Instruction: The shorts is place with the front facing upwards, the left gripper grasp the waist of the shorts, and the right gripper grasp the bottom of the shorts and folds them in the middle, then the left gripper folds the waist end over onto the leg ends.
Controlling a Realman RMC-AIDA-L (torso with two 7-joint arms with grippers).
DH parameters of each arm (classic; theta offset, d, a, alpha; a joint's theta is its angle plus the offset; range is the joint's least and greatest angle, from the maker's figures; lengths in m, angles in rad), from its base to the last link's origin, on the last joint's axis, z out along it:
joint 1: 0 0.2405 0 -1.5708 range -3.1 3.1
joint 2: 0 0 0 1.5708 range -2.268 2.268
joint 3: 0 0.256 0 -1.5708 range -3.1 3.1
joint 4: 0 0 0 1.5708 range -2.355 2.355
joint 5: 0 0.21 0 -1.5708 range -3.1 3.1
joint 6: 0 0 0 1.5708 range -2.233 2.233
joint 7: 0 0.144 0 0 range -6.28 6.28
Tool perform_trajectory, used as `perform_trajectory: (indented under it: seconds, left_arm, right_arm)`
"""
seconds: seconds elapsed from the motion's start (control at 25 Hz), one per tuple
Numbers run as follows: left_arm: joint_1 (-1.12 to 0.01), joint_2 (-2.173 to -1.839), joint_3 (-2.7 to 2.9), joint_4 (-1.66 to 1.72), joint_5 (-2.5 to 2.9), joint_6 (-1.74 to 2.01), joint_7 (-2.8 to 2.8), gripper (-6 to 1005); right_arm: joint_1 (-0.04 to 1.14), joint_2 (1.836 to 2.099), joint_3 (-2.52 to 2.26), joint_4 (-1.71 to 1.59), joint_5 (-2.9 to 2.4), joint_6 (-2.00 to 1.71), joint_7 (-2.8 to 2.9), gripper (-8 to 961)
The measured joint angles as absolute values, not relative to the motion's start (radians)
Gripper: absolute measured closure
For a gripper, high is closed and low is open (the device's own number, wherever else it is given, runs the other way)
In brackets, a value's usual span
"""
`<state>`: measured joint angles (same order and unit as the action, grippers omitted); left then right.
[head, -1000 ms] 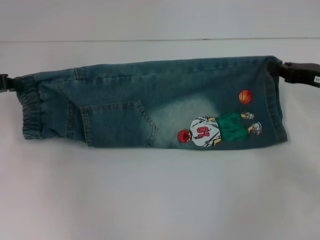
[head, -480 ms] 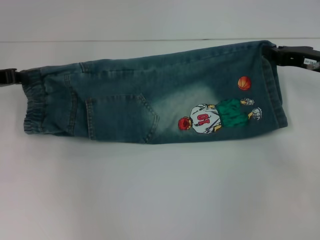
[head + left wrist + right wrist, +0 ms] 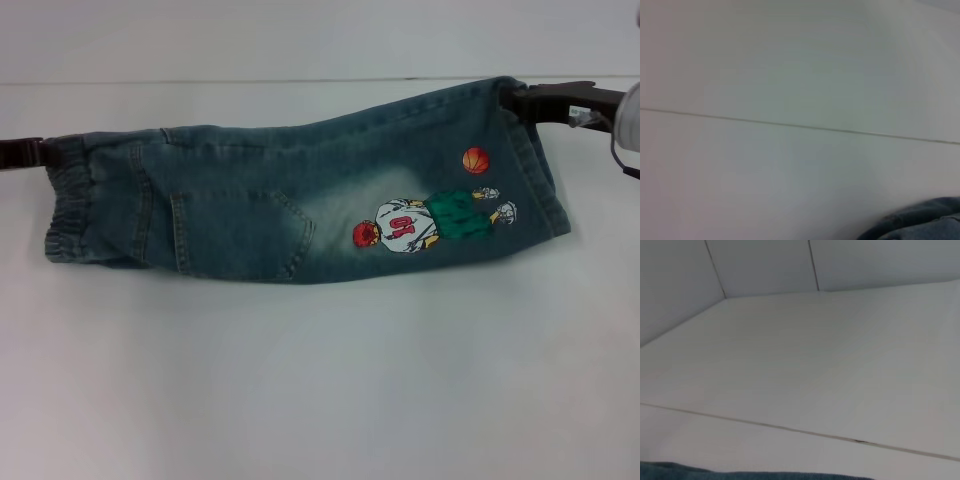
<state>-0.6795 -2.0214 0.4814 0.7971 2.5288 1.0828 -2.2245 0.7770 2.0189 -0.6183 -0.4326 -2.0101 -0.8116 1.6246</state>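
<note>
Blue denim shorts (image 3: 300, 200) lie folded lengthwise across the white table (image 3: 320, 380) in the head view, with a basketball-player print near the right end. My left gripper (image 3: 40, 152) is shut on the elastic waist at the far left. My right gripper (image 3: 512, 98) is shut on the leg end at the upper right, which it holds higher than the waist. A denim edge (image 3: 920, 225) shows in the left wrist view, and another strip of denim (image 3: 715, 474) in the right wrist view.
A thin seam (image 3: 250, 81) runs across the far part of the table. Bare white surface spreads in front of the shorts. White wall panels (image 3: 765, 265) rise behind the table in the right wrist view.
The right gripper has moved the leg end leftward. The left gripper has shifted slightly right with the waist. The shorts now slant upward to the right.
</note>
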Motion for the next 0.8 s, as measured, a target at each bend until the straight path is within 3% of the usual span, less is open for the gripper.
perform_trajectory:
  seconds: [0.48,0.8]
  left_arm:
    - [-0.692,-2.051,0.554,0.773,2.490,0.966,-2.218,916]
    - [-0.684,-2.050,0.548,0.771,2.450,0.926,-2.212,914]
  right_arm:
    - [0.814,2.037,-0.696,-0.400,-2.008,-0.675,1.618,918]
    - [0.810,2.039,-0.687,-0.399,-1.998,-0.654,1.616,918]
